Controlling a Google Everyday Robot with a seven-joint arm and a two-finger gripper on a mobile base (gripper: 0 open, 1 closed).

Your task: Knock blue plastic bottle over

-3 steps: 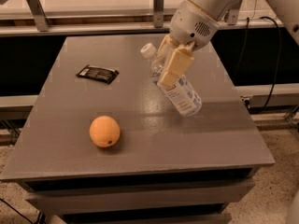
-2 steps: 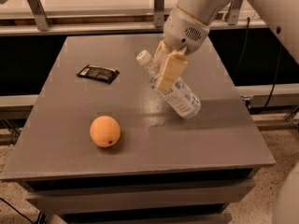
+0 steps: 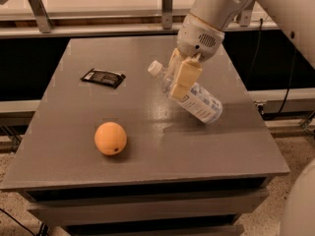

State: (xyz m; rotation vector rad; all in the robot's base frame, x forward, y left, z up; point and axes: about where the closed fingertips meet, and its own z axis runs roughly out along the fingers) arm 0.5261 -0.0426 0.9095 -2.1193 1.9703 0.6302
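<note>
The blue plastic bottle (image 3: 202,103) is clear with a white cap and a pale label. It leans steeply, cap up and to the left, base down on the right part of the grey table (image 3: 147,146). My gripper (image 3: 181,80) hangs from the white arm right over the bottle's upper half, its cream fingers (image 3: 186,76) against the bottle's neck and shoulder. The fingers hide part of the bottle.
An orange (image 3: 110,138) sits at the front left of the table. A flat black packet (image 3: 103,77) lies at the back left. A metal rail (image 3: 98,26) runs behind the table. The table's right edge is close to the bottle's base.
The gripper has shifted down and the bottle has tipped further over, its cap moving left and lower.
</note>
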